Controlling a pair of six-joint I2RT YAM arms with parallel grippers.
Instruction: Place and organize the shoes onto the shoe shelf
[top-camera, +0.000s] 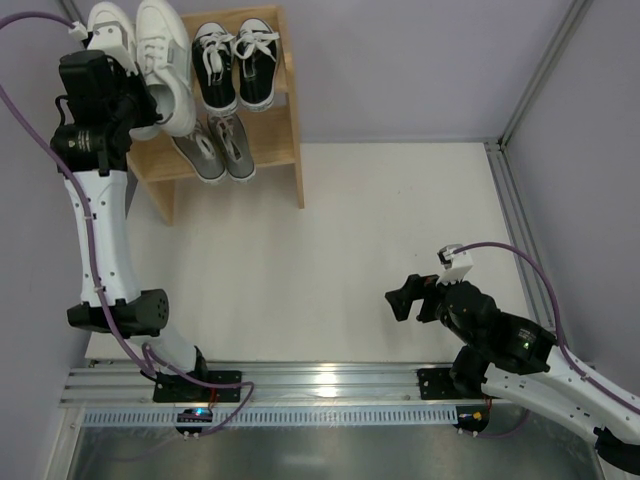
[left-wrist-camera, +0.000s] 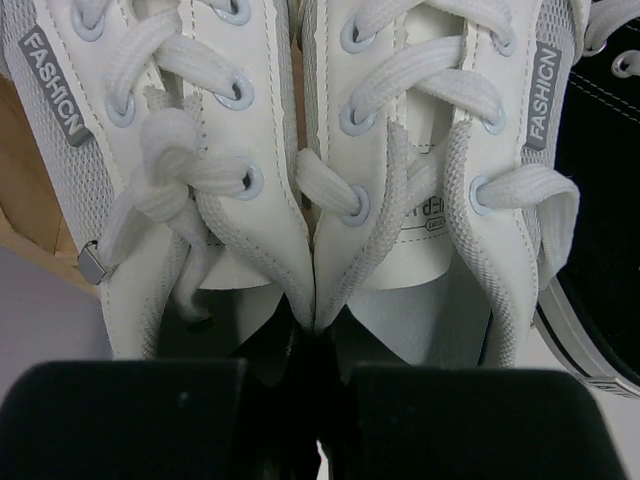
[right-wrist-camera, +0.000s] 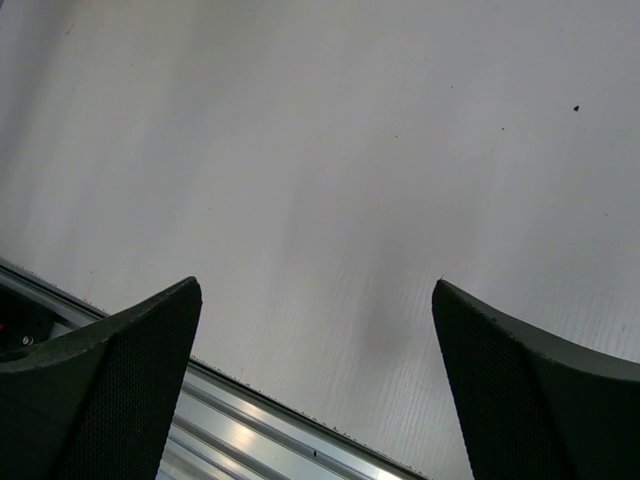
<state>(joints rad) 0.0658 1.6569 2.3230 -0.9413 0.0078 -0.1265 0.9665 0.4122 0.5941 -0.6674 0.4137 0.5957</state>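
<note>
The all-white shoes (top-camera: 160, 50) lie side by side at the left of the wooden shoe shelf's (top-camera: 288, 120) top tier, heels hanging off its front. My left gripper (top-camera: 138, 105) is shut on their two inner collars, pinched together; the left wrist view shows this close up (left-wrist-camera: 318, 335) with the white shoes (left-wrist-camera: 400, 150) filling it. The black shoes (top-camera: 236, 62) stand on the top tier's right and show in the left wrist view (left-wrist-camera: 600, 200). The grey shoes (top-camera: 215, 148) sit on the lower tier. My right gripper (top-camera: 402, 300) is open and empty above the table (right-wrist-camera: 315, 300).
An aluminium rail (top-camera: 320, 385) runs along the near table edge and shows in the right wrist view (right-wrist-camera: 250, 425). A metal frame post (top-camera: 540, 70) and wall bound the right side. The left arm's purple cable (top-camera: 30, 140) loops beside the shelf.
</note>
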